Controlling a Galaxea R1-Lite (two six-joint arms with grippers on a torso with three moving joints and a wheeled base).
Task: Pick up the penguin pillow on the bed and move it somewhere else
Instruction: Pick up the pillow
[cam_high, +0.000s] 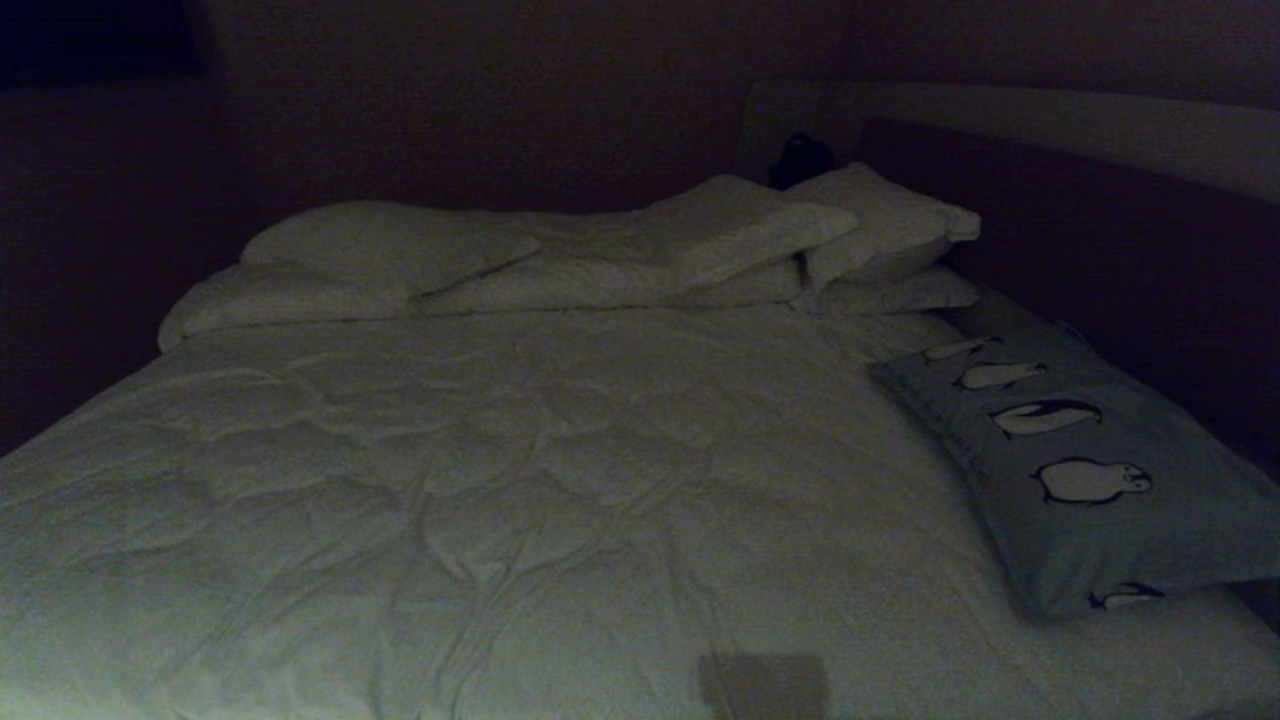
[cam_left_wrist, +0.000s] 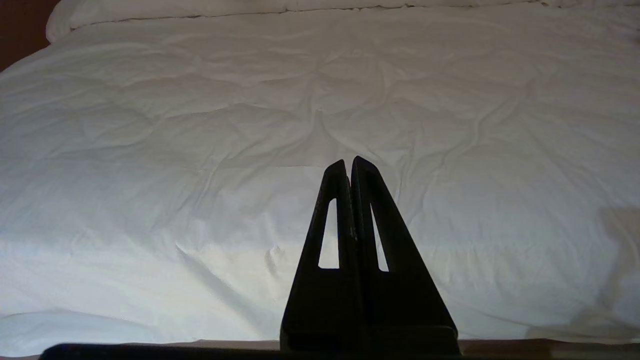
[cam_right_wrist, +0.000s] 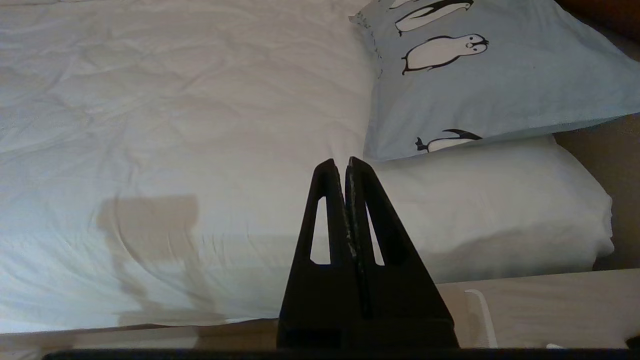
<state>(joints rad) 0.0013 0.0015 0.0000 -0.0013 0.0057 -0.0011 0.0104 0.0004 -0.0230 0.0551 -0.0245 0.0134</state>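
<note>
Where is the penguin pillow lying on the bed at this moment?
In the head view, the penguin pillow lies on the right side of the bed, along the dark headboard, nearer the camera than the stacked white pillows.

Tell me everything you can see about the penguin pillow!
The penguin pillow is a soft-looking, pale blue-grey rectangle with a row of black-and-white penguins printed along it. It lies flat on the right side of the bed, on the white duvet and beside the dark headboard. No gripper touches it.
</note>
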